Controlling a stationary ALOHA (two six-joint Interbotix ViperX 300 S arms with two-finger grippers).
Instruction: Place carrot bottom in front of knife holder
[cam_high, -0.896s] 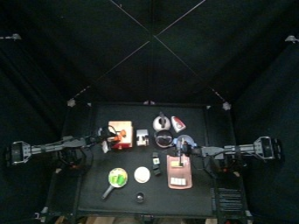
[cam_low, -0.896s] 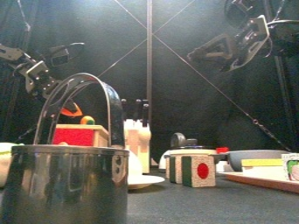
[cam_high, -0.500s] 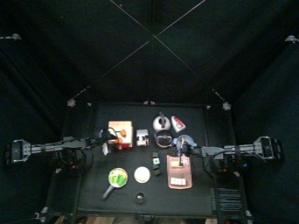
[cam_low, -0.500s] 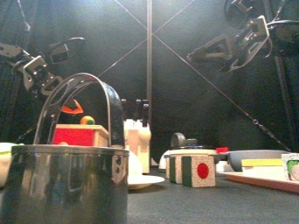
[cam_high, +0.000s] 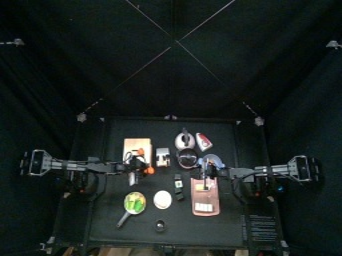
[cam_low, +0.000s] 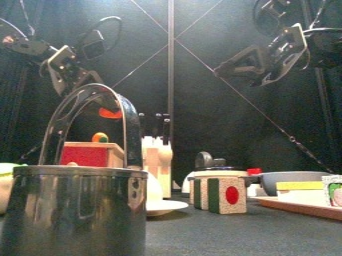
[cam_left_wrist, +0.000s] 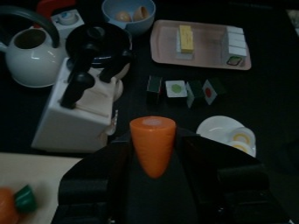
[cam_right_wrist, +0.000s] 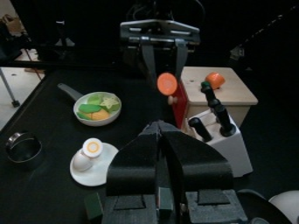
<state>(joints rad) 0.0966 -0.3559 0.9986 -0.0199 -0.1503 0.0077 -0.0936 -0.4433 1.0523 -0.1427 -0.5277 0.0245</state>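
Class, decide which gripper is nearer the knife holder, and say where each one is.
Left. The left gripper, holding the carrot, hangs just beside the knife holder. The right gripper sits farther off, facing it.

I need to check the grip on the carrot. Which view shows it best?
The left wrist view: the carrot stands large between the left gripper jaws. The right wrist view shows its cut end from afar. In the top view it is a speck; in the front view it is an orange piece under the left gripper.
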